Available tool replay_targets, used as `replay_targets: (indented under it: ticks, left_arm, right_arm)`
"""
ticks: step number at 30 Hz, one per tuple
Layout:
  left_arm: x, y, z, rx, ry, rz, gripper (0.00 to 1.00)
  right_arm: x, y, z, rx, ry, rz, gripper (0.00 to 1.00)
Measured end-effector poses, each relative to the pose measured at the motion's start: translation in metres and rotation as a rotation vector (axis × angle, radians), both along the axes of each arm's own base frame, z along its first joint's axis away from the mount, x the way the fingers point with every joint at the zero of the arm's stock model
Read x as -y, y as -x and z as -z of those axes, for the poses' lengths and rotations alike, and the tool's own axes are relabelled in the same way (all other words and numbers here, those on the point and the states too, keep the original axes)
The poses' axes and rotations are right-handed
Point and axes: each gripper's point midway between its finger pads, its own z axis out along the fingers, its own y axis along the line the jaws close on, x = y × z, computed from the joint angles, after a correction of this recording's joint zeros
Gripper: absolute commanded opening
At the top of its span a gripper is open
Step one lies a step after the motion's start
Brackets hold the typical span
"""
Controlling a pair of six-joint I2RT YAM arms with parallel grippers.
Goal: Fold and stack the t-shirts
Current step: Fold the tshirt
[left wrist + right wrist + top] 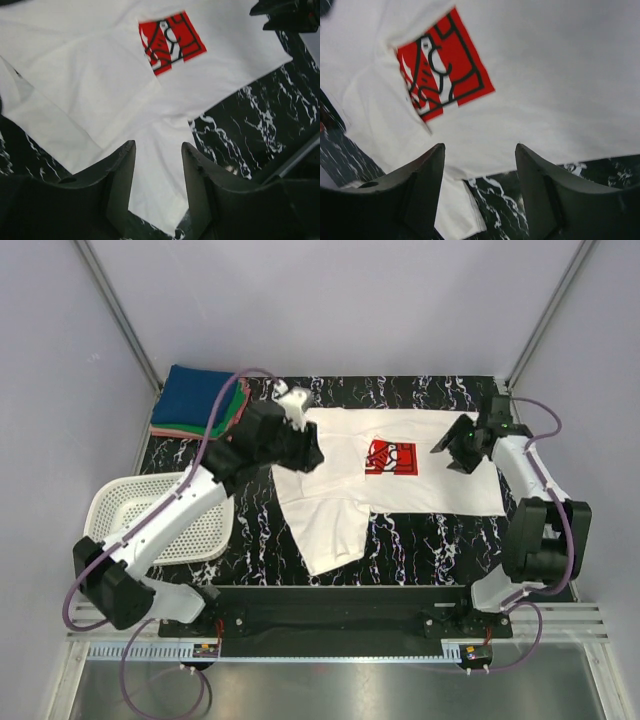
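folded t-shirts [195, 400] were stacked at the far left corner of the table [420, 540], while the white t-shirt [390, 475] lay mid-table, apparently only partly folded and unstacked, with the left gripper [158, 147] and right gripper [479, 150] above it, jaws apart and empty.

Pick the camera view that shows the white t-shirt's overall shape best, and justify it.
Top external view: almost the whole outline of the white t-shirt shows, spread on the table. The left wrist view crops it to the red print and nearby cloth; the right wrist view likewise shows only the print, a sleeve and some edges.
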Motion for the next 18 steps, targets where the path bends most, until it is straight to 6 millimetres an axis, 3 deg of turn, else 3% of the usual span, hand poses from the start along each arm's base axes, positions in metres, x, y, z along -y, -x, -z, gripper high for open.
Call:
replay_targets:
  ticks: [1,4,7,10,13,18]
  left_arm:
    - [0.0,0.019,0.018,-0.033,-0.012,0.012,0.47]
    - [-0.013,0.056,0.087,-0.181,-0.106,-0.005,0.46]
    - [-0.034,0.098,0.16,-0.335,-0.224,-0.035,0.47]
    - [-0.055,0.141,0.204,-0.434,-0.251,-0.055,0.49]
    - [-0.066,0.163,0.216,-0.461,-0.204,-0.089,0.5]
    - [-0.06,0.168,0.216,-0.443,-0.054,-0.139,0.51]
  right_arm:
    - [-0.014,0.01,0.004,-0.007,0.002,-0.035,0.58]
    - [-0.067,0.056,0.027,-0.064,-0.008,-0.181,0.54]
    - [-0.105,0.118,0.052,-0.143,-0.019,-0.313,0.57]
    - [-0.127,0.163,0.065,-0.189,-0.027,-0.405,0.6]
    - [-0.143,0.186,0.069,-0.193,-0.033,-0.464,0.61]
    - [-0.171,0.207,0.078,-0.186,-0.052,-0.552,0.62]
